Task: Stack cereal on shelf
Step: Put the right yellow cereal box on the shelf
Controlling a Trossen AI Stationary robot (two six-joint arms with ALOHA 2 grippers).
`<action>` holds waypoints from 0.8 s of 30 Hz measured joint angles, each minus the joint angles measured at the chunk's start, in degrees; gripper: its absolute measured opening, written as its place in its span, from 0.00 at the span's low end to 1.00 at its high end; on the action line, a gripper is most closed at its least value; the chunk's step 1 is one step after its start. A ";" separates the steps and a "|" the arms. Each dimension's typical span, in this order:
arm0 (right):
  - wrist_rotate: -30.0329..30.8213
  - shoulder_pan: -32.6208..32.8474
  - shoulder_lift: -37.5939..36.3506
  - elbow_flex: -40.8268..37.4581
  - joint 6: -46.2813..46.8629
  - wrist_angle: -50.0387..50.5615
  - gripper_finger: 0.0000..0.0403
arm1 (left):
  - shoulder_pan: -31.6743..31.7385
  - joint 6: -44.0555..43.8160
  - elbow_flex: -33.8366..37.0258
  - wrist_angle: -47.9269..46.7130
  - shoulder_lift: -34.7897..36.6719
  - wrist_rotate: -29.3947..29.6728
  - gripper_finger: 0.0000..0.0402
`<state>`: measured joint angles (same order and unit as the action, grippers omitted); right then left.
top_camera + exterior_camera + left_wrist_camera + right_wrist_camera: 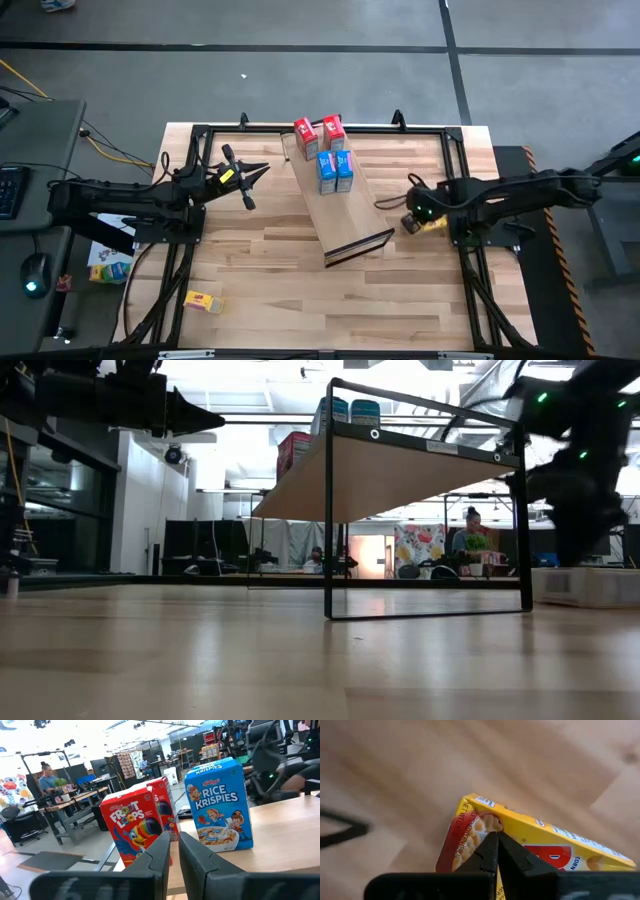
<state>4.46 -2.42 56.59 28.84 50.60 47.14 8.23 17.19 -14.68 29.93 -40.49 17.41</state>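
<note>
The shelf point(345, 215), a long light-wood panel, lies slantwise across the table's middle, raised on a thin dark frame point(330, 510). Two red cereal boxes point(305, 132) and two blue ones point(335, 170) stand upright on its far end. In the left wrist view the boxes read Froot Loops point(132, 827) and Rice Krispies point(217, 805). My left gripper point(265, 171) hovers level to the left of them, shut but for a slit, holding nothing. My right gripper point(418, 222) points steeply down, shut, over a yellow cereal box point(545, 845) lying on the table right of the shelf. My right gripper comes at the yellow box from above, and its shut fingertips point(490, 845) stand over the box's end near a corner point(470, 805). I cannot tell whether they touch it. The box lies on the tabletop, not between the fingers.
Another yellow box point(203, 300) lies flat near the table's near left corner. A dark tube frame point(300, 128) runs round the table's edges. Bare wood spreads in front of the shelf. People sit at desks in the room beyond point(470, 535).
</note>
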 joint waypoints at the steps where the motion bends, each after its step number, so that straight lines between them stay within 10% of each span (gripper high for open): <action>1: -0.59 1.55 -0.68 0.00 1.79 0.22 0.00 | 0.00 0.00 0.00 0.00 0.00 0.00 0.08; 24: -7.35 37.29 2.77 0.22 29.86 -12.91 0.00 | 0.00 -0.05 0.00 -0.02 0.00 -0.04 0.08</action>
<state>-2.88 34.87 59.37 29.06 80.46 34.23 8.23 17.15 -14.68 29.91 -40.49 17.37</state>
